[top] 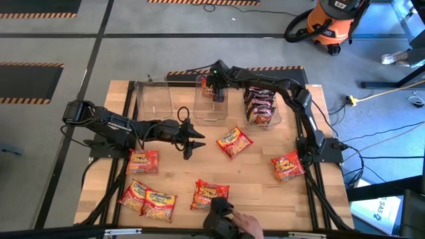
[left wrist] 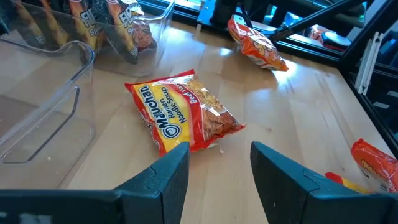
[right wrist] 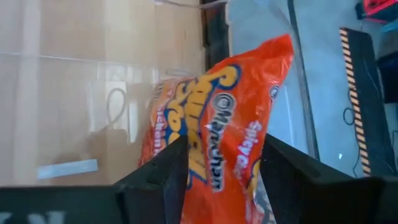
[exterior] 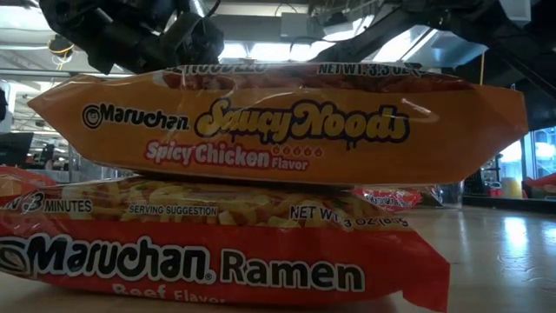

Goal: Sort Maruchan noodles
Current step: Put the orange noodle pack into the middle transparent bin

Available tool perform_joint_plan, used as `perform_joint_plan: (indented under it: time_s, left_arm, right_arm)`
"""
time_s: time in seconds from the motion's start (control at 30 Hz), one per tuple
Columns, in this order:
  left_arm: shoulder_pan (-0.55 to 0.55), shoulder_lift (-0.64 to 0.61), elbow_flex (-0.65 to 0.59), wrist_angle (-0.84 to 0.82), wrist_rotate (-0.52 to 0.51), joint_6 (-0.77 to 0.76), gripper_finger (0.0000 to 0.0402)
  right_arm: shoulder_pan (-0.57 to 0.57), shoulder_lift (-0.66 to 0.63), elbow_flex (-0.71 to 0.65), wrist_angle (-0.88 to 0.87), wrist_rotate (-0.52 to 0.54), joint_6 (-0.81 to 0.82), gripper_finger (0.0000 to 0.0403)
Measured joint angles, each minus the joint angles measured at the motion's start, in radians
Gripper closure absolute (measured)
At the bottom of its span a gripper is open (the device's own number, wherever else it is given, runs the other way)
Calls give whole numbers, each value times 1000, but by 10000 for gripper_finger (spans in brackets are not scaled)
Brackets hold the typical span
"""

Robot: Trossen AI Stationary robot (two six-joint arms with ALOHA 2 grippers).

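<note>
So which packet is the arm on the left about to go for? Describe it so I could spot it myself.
Probably this one: start at the three clear bins along the table's far edge. In front of the middle bin, a red-and-yellow Maruchan packet lies tilted and alone on the bare wood. The left gripper points at it with open fingers; the other loose packets lie farther off.

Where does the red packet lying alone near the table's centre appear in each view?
High view: red packet, right of the table's centre.
Low view: right of centre; nearer packets partly block it.
Left wrist view: centre, just ahead of the jaws.
Right wrist view: not in it.
Shared landmark: left gripper, pointing at it.
</note>
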Motion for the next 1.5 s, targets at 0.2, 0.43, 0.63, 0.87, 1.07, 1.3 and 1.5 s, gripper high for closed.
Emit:
perform_joint_plan:
  time_s: [0.2,0.43,0.63,0.87,1.07,1.3,1.5]
  left_arm:
    - [0,0,0,0,0,0,237]
    - [0,0,0,0,6,0,237]
    - [0,0,1,-1,11,3,237]
    - [-17,0,1,-1,11,5,237]
    - [-55,0,1,0,4,-13,237]
    - [-103,0,1,8,-70,-49,237]
    - [-149,0,1,69,-102,-72,237]
  right_arm:
    - [14,-8,66,-144,5,2,237]
    - [46,-39,243,-464,-5,85,237]
    - [98,-156,285,-733,-3,231,237]
    - [191,-346,103,-968,-38,516,237]
    - [324,-574,-277,-960,-57,705,237]
    - [507,-904,-688,-822,-64,1055,237]
    - [662,-1140,-905,-763,-109,1404,237]
